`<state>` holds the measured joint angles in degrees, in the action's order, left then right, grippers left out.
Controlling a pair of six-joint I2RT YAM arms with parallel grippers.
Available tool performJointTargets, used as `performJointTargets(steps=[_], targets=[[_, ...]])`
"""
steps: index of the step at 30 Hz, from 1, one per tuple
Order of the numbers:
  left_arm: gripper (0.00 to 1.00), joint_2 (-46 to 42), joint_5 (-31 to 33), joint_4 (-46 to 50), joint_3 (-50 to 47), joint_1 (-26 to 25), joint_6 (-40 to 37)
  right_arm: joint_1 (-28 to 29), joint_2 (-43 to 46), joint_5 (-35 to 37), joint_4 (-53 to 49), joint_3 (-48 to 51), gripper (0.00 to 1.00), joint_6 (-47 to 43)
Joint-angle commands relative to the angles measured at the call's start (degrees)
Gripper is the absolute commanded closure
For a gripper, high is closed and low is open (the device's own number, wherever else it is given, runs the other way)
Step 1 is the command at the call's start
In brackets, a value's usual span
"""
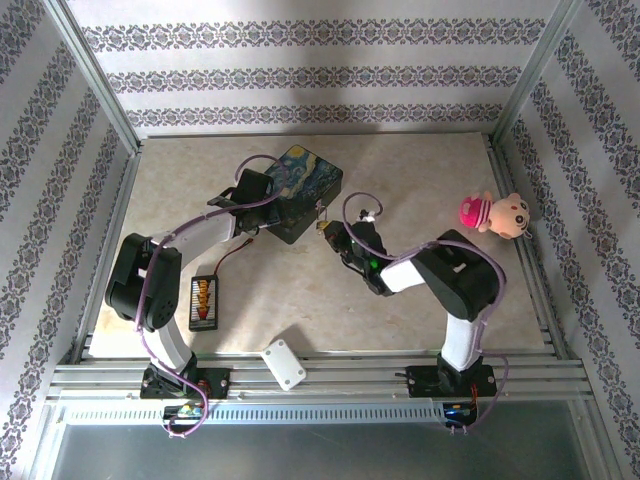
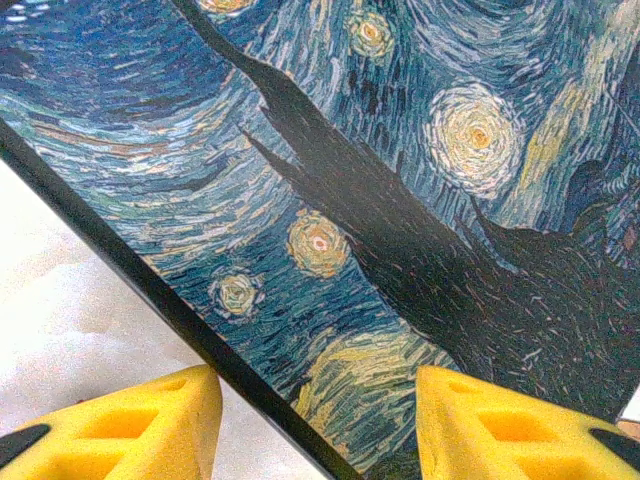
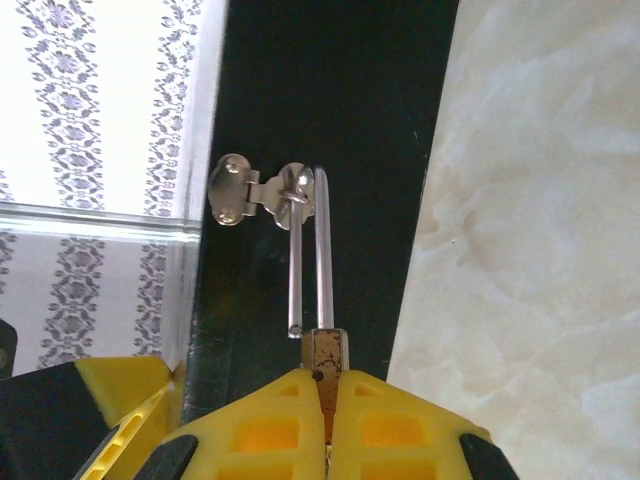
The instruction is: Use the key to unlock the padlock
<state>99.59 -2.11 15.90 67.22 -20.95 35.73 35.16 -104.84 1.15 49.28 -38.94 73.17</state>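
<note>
Our right gripper point(image 3: 325, 378) clamps the padlock point(image 3: 326, 350); our left gripper point(image 2: 315, 385) stands spread, astride the edge of the box point(image 2: 400, 200).
Ahead of the right gripper the shackle point(image 3: 322, 250) hooks the box's latch point(image 3: 250, 190); open table point(image 3: 540, 250) lies to its right.

Bright, even light, soft shadows, overexposed glare in close-ups.

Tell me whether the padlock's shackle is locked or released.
Released: the shackle has one leg ending free beside the padlock body, not inside it.
</note>
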Motion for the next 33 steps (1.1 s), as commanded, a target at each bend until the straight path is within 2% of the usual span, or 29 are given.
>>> performJointTargets(steps=[1, 4, 7, 12, 17, 22, 28, 33], targets=[[0.49, -0.12, 1.74, 8.01, -2.19, -0.09, -2.75, -0.95, 2.78, -0.99, -17.17, -2.74, 1.00, -6.72], [0.49, -0.42, 1.85, 8.03, -2.40, -0.09, -2.77, -1.91, 2.22, -2.63, -23.74, -6.00, 1.00, -10.72], [0.51, -0.61, 1.80, 8.14, -2.61, -0.07, -2.76, -1.76, 2.30, -1.14, -28.89, -8.76, 1.00, -14.74], [0.53, -1.24, 1.85, 8.16, -2.92, -0.06, -2.68, -0.51, 4.15, 4.92, -32.05, -10.80, 1.00, -20.69], [0.53, -1.51, 1.67, 8.06, -3.02, -0.06, -2.77, 1.69, 4.53, 11.52, -30.99, -11.29, 1.00, -25.68], [0.54, -1.24, 1.01, 7.53, -3.08, -0.10, -2.51, 3.32, 4.47, 16.77, -29.00, -11.20, 1.00, -24.07], [0.57, -1.32, -0.50, 7.07, -4.20, -0.06, -2.00, 5.48, 3.48, 24.58, -27.44, -12.77, 1.00, -17.67], [0.61, -2.89, -2.17, 4.49, -8.08, -0.30, 0.92, 6.12, 1.21, 27.10, -24.97, -14.03, 1.00, -12.90]])
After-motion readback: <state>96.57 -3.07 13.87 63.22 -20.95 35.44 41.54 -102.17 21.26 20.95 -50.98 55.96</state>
